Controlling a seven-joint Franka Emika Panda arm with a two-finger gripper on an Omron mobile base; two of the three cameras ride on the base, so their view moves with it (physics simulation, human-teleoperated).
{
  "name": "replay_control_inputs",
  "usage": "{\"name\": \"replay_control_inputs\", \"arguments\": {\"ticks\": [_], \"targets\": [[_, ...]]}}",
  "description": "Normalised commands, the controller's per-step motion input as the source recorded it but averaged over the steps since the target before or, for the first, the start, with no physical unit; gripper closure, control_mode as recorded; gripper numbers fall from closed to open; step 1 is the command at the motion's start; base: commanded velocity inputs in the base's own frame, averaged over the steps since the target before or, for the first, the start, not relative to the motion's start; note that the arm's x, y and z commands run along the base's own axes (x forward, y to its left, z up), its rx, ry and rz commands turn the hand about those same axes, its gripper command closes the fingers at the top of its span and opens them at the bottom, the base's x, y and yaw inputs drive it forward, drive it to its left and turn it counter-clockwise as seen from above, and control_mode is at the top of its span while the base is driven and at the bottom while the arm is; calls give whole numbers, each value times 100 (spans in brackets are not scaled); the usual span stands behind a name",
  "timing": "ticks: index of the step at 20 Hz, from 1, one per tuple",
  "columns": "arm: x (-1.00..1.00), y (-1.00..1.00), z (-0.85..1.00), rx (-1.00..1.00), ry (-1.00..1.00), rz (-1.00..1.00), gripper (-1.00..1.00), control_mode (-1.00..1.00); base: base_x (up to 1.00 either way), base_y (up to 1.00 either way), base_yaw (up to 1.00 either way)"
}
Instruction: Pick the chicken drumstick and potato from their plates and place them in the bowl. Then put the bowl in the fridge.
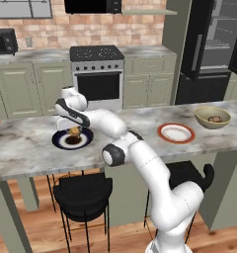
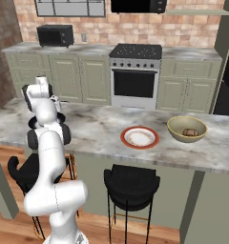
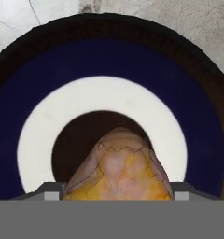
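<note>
A navy rim, a white ring and a dark centre were shown by the plate (image 3: 34, 121) on the left of the grey-veined white marble counter (image 1: 21, 146). The food on it (image 3: 117, 172) was mottled in yellow, orange and pale pink. An orange-red rim around a white centre was borne by the second plate (image 1: 161, 131). The bowl (image 1: 212, 123) on the right was coloured olive-tan, with something brown inside. Far behind, red-brown brick (image 1: 91, 27), pale green cabinets (image 1: 21, 89), a steel oven with a black door (image 1: 98, 79) and a black fridge (image 1: 202, 84) were seen.
</note>
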Motion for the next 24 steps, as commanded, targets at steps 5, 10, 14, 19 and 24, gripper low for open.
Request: {"name": "replay_control_inputs", "arguments": {"ticks": [5,10,14,19,24], "targets": [[-21,-39,41,7,0,0,100,-100,0,0,0],[-32,-53,34,1,0,0,100,-100,0,0,0],[-39,-63,31,0,0,0,100,-100,0,0,0],[-36,-64,28,0,0,-3,100,-100,0,0,0],[-42,-66,22,0,0,-5,100,-100,0,0,0]]}}
